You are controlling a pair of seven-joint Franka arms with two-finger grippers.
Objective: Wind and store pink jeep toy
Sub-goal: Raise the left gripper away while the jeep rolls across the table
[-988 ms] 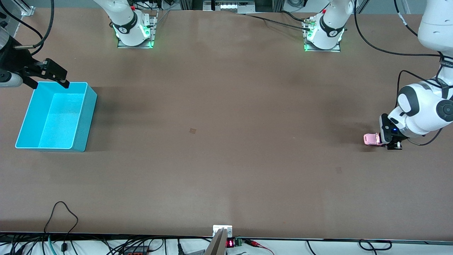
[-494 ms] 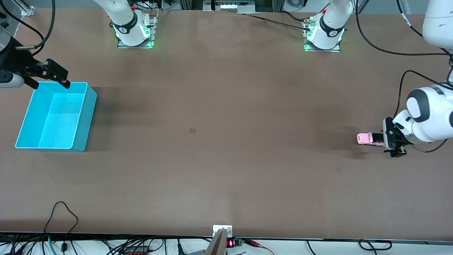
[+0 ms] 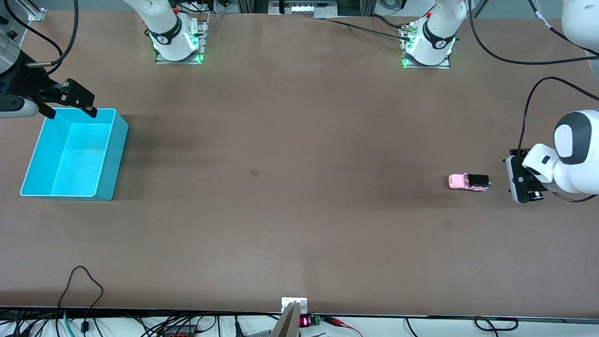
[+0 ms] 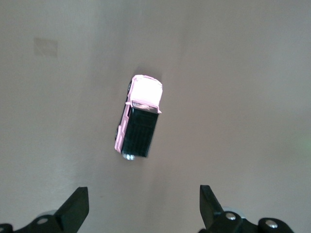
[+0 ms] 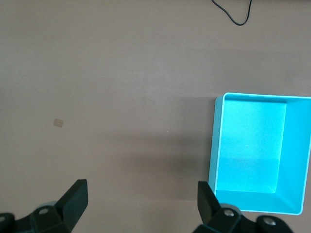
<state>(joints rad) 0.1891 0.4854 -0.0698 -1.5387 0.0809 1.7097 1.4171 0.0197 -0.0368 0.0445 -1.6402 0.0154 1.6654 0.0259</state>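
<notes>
While the pink jeep toy (image 3: 469, 182) sits free on the worktop, we judge it light, rigid; grip its sides. Left end effector (image 4: 141, 213) released beside it; right end effector (image 5: 141, 204) spread, waiting over the cyan bin's (image 3: 108, 164) edge.

the pink jeep toy (image 3: 469, 182) stands on its wheels on the table (image 3: 299, 224), toward the left arm's end, well apart from the bin (image 3: 75, 153), which sits at the right arm's end. the left gripper (image 3: 520, 179) is up over the table just beside the jeep, on the side away from the bin, fingers (image 4: 75, 211) spread and touching nothing. the right gripper (image 3: 70, 99) waits over the bin's rim farthest from the front camera, fingers (image 5: 73, 199) apart.
</notes>
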